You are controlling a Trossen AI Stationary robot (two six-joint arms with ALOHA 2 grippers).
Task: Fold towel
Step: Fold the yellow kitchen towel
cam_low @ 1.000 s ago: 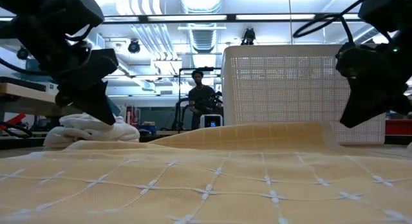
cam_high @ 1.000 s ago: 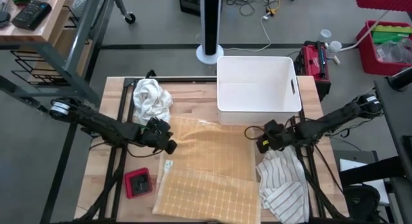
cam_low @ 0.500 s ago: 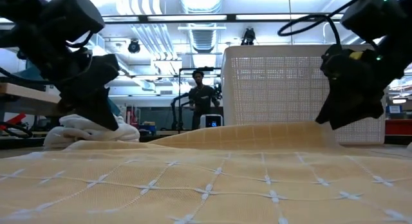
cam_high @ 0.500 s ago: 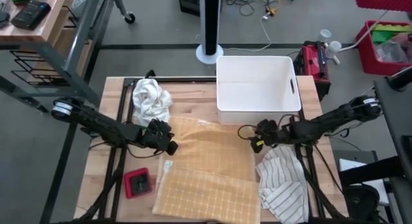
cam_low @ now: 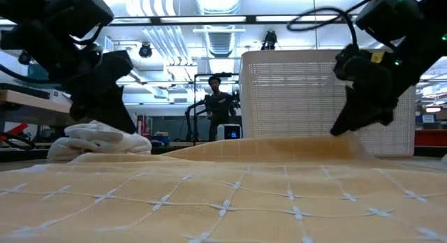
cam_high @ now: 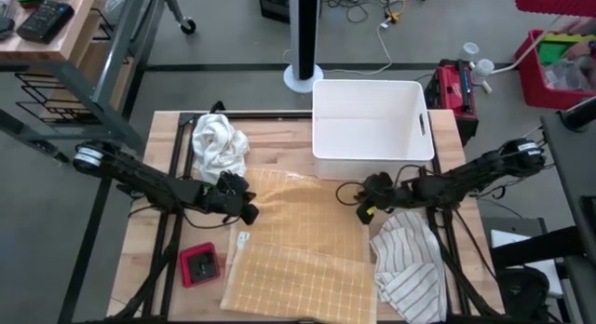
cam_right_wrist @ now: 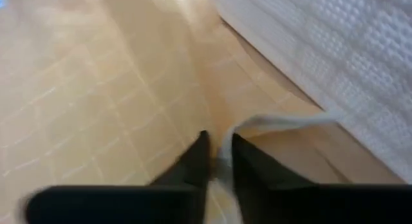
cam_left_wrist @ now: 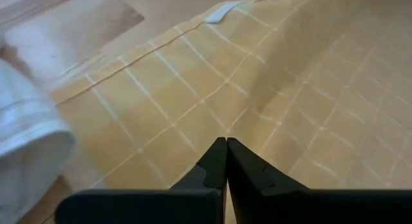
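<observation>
A yellow towel (cam_high: pixel 307 231) with a white grid lies flat across the table's middle; its far part rises in a low ridge (cam_low: pixel 279 142). My left gripper (cam_high: pixel 246 210) is shut at the towel's left edge, fingertips together (cam_left_wrist: pixel 226 141) over the cloth (cam_left_wrist: pixel 193 89). My right gripper (cam_high: pixel 361 207) stands at the towel's right edge, just in front of the white bin. Its fingers are a little apart (cam_right_wrist: pixel 220 143), with a pale strip of the towel's edge (cam_right_wrist: pixel 277 124) showing between and beyond them. In the low view it slants down toward the ridge (cam_low: pixel 335 131). My left gripper is shut above the towel a little inside its left edge (cam_left_wrist: pixel 219 130), coming slanting down from the table's left. A crease (cam_left_wrist: pixel 257 76) runs away from the fingertips; the cloth stays on the table. My right gripper: I cannot tell whether it touches the towel.
A white bin (cam_high: pixel 372 85) stands at the far edge, close behind the right gripper. A crumpled white cloth (cam_high: pixel 219 142) lies far left, a striped cloth (cam_high: pixel 410 263) near right, and a small red object (cam_high: pixel 198 263) near left.
My right gripper has moved toward the table's left, from beside the striped cloth to the towel's right edge. The towel has not visibly moved.
</observation>
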